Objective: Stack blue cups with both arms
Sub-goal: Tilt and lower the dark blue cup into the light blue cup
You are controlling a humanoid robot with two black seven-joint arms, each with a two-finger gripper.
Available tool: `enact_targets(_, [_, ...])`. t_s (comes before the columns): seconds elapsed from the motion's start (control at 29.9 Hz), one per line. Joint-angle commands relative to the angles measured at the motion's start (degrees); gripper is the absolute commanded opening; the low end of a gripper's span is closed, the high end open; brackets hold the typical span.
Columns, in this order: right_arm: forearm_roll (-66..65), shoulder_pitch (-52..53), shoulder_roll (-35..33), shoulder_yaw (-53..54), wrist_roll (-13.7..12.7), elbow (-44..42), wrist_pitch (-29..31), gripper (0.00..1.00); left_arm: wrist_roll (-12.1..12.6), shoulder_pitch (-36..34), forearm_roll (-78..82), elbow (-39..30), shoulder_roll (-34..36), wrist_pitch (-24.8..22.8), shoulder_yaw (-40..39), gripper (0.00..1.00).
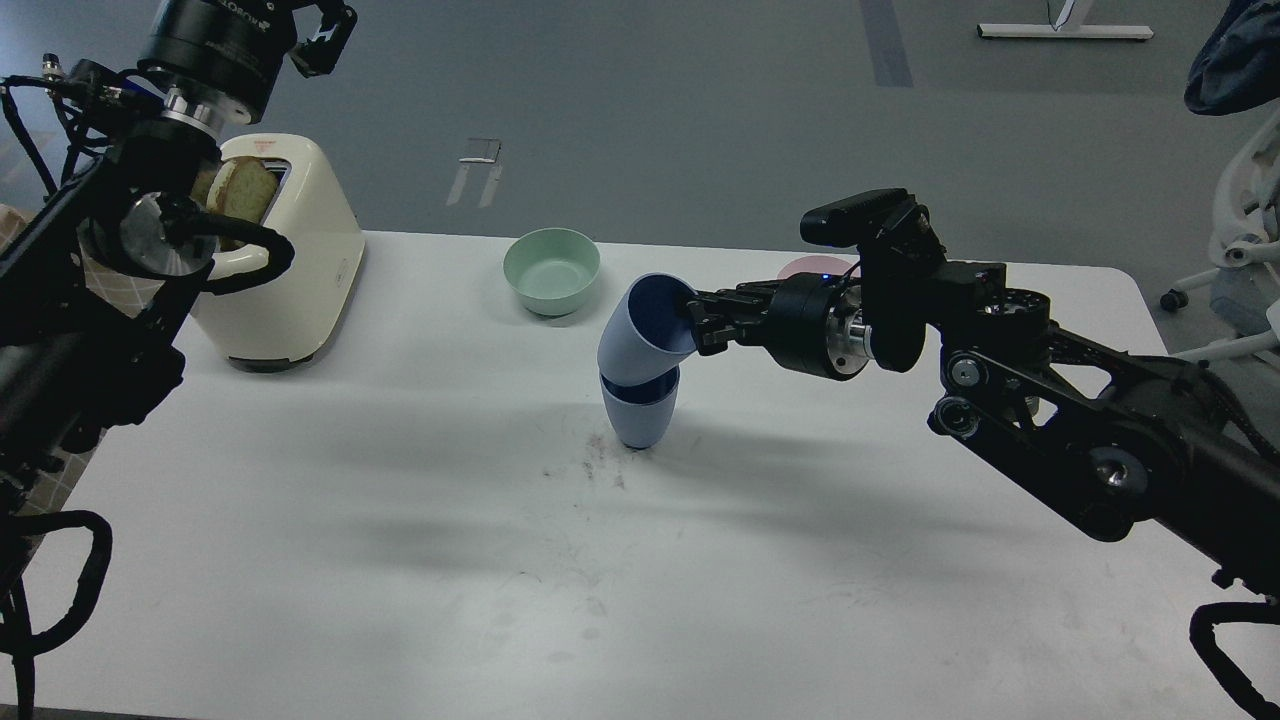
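Note:
One blue cup [638, 412] stands upright near the middle of the white table [400, 560]. My right gripper [698, 322] is shut on the rim of the second blue cup [640, 330]. That cup is tilted, mouth up and to the right, with its base inside the mouth of the standing cup. My left gripper [325, 30] is raised high at the top left, above the toaster, far from the cups; its fingers look spread and empty, partly cut off by the view's edge.
A cream toaster [290, 270] with bread in it stands at the back left. A mint-green bowl [552, 270] sits behind the cups. A pale pink bowl [805, 268] shows behind my right wrist. A chair [1250, 230] stands off the table's right.

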Motion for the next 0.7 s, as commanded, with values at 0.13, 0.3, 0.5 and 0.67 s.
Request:
enact_targets(0.13, [0.13,-0.65,0.04,-0.03,0.0,-0.37,0.0,0.09,0.1,0.01,-0.01,0.07,0.02,0.0,0.04,0.98])
enact_targets(0.3, [0.13,-0.74,0.04,0.06,0.0,-0.37,0.0,0.12,0.1,0.01,-0.01,0.07,0.02,0.0,-0.05,0.98])
enact_targets(0.5, [0.13,-0.74,0.21,0.06,0.0,-0.37,0.0,0.21,0.1,0.01,-0.09,0.07,0.19,-0.09,-0.05,0.98])
enact_targets(0.67, [0.22,-1.0,0.21,0.06,0.0,-0.37,0.0,0.25,0.1,0.01,-0.01,0.07,0.2,-0.09,0.04,0.98])
